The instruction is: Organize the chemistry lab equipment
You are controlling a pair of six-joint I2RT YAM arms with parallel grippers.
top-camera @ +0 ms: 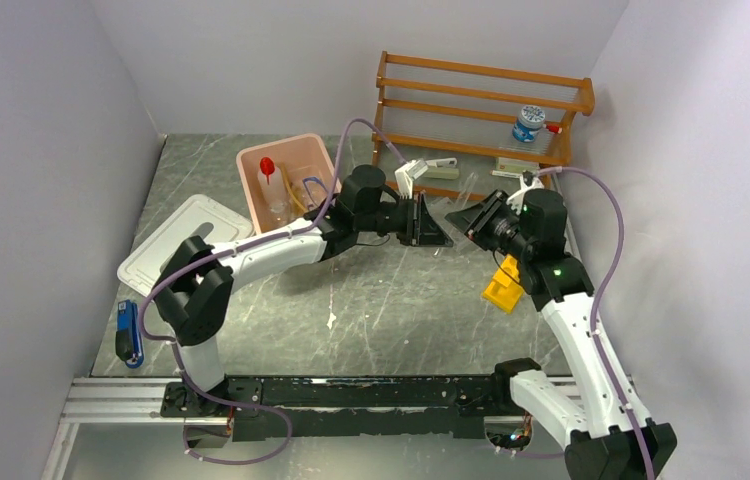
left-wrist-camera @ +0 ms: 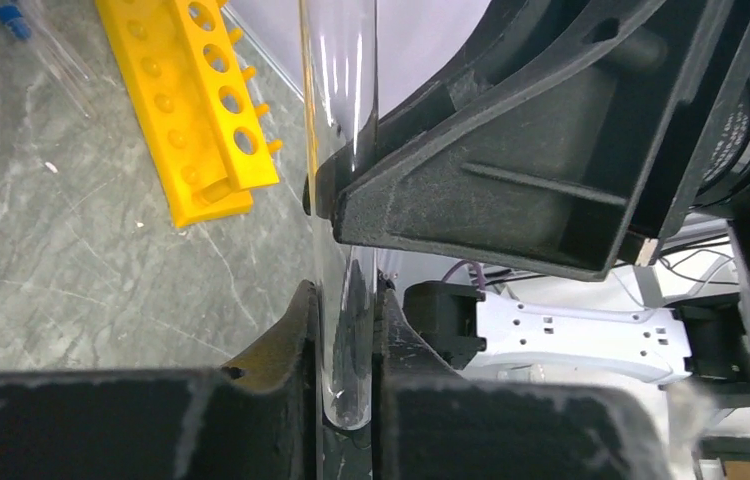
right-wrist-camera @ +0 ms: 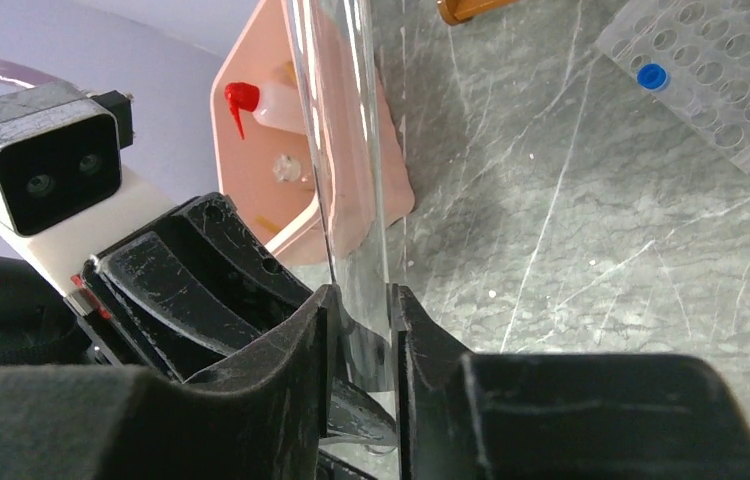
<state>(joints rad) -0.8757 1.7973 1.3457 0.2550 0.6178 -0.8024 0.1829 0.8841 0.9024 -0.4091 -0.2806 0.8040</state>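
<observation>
As we look along the tube (left-wrist-camera: 339,120), both sets are clamped on it, nearly together: left jaws at its rounded end — right jaws just beside.

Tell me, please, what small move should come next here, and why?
Probably the right gripper should ease open: it and the left gripper both clamp the same glass tube, so one must let go before either can carry it away.

I am watching the clear glass tube (left-wrist-camera: 339,120) being held off the table (top-camera: 401,320), pinched by both the left claw (left-wrist-camera: 346,340) and the right claw (right-wrist-camera: 361,330). The yellow holed rack (top-camera: 503,285) is lying flat on the table, and the red-capped wash bottle (top-camera: 271,188) is standing in the pink bin (top-camera: 286,142).
</observation>
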